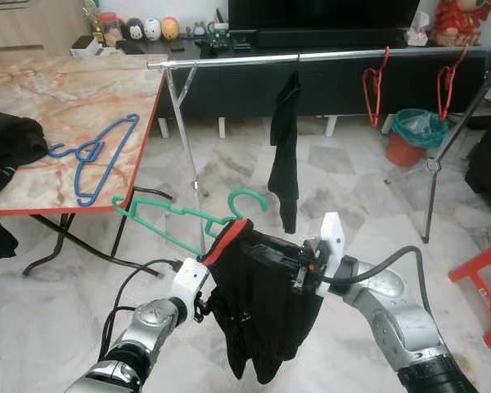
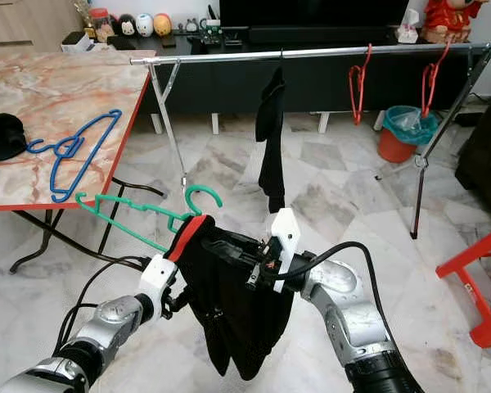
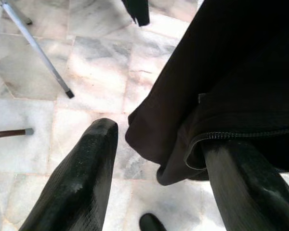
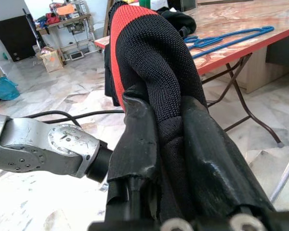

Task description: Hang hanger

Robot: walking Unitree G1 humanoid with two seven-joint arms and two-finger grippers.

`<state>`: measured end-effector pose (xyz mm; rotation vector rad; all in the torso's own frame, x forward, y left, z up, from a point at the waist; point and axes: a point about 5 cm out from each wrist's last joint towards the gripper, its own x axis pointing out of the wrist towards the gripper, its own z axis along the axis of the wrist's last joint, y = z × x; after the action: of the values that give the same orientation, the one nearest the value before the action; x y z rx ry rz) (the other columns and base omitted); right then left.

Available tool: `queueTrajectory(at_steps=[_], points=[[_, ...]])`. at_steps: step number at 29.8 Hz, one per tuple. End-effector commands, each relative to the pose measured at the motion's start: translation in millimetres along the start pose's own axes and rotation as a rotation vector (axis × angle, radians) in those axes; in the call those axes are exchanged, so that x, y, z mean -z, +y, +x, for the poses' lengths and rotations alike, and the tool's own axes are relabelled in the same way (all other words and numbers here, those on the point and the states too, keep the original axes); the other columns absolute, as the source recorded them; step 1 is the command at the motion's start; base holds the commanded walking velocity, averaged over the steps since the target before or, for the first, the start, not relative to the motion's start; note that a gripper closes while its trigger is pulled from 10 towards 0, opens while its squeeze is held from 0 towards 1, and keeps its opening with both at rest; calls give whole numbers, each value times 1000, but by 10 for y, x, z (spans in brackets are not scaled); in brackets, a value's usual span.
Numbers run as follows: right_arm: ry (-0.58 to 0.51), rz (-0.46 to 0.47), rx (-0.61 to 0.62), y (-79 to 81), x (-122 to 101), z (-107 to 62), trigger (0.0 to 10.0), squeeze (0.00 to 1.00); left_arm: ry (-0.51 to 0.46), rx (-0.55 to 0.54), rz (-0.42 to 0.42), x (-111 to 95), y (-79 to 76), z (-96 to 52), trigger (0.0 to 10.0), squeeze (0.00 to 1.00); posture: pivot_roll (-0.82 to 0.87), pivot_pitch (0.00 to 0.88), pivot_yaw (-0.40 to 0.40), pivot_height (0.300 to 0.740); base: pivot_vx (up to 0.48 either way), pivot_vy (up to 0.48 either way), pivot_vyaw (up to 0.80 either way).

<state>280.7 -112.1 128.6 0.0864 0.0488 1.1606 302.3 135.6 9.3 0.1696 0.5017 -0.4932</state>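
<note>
A green hanger (image 1: 159, 214) is threaded into a black garment with a red collar (image 1: 266, 303), its hook (image 1: 250, 198) sticking up above the collar. I hold this bundle low in front of me. My right gripper (image 4: 161, 103) is shut on the red-and-black collar fabric. My left gripper (image 3: 156, 139) stands open at the garment's left side, and a hem drapes over one of its fingers (image 3: 241, 183). The silver clothes rail (image 1: 327, 56) runs across the room ahead, well above and beyond the hanger.
On the rail hang a black garment (image 1: 285, 147) and two red hangers (image 1: 375, 86). A marble table (image 1: 57, 98) at the left carries a blue hanger (image 1: 94, 151) and dark clothes (image 1: 8, 139). A red bin (image 1: 413, 135) and a red stool (image 1: 484, 286) stand at the right.
</note>
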Motion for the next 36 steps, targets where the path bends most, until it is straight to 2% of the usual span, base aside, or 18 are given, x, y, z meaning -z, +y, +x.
queueTrajectory(at_steps=[1, 2, 3, 4, 5, 8, 11, 18, 24, 27, 31, 36], points=[[-34, -37, -26, 26, -115, 29, 10000, 0, -11, -20, -9, -19, 13, 7, 10000, 0, 9, 35, 3, 740, 0, 0, 0], [-34, -37, -26, 26, -115, 29, 10000, 0, -11, -20, -9, -19, 13, 7, 10000, 0, 9, 35, 3, 740, 0, 0, 0], [-34, -35, -28, 31, -110, 35, 10000, 0, -20, -22, -15, -29, 10, 11, 3333, 0, 9, 35, 3, 740, 0, 0, 0], [-34, -34, -28, 34, -108, 39, 10000, 0, -24, -26, -19, -34, 10, 12, 3333, 0, 9, 35, 3, 740, 0, 0, 0], [-36, -33, -31, 40, -107, 46, 10000, 0, -34, -33, -40, -44, 16, 13, 0, 0, 10, 36, 3, 740, 0, 0, 0], [-36, -31, -33, 45, -105, 52, 10000, 0, -46, -53, -70, -55, 39, 10, 0, 0, 11, 36, 3, 740, 0, 0, 0], [-27, -29, -27, 34, -86, 39, 10000, 0, -72, -113, -143, -72, 119, -9, 0, 0, 11, 36, 3, 740, 0, 0, 0], [26, -45, 21, -28, -14, -50, 10000, 0, -83, -168, -196, -58, 200, -39, 0, 0, 8, 37, 2, 740, 0, 0, 0], [38, -42, 28, -36, 14, -97, 10000, 0, -86, -165, -206, -46, 203, -46, 0, 0, 8, 36, 3, 740, 0, 0, 0], [57, -50, 42, -55, 29, -122, 10000, 0, -57, -166, -185, -18, 205, -48, 0, 0, 9, 37, 3, 740, 0, 0, 0], [140, -96, 88, -135, 90, -211, 10000, 0, 48, -181, -127, 126, 214, -76, 0, 0, 6, 37, 4, 740, 0, 0, 0], [273, -160, 147, -229, 195, -331, 10000, 0, 107, -221, -123, 208, 250, -106, 0, 0, 6, 36, 3, 740, 0, 0, 0]])
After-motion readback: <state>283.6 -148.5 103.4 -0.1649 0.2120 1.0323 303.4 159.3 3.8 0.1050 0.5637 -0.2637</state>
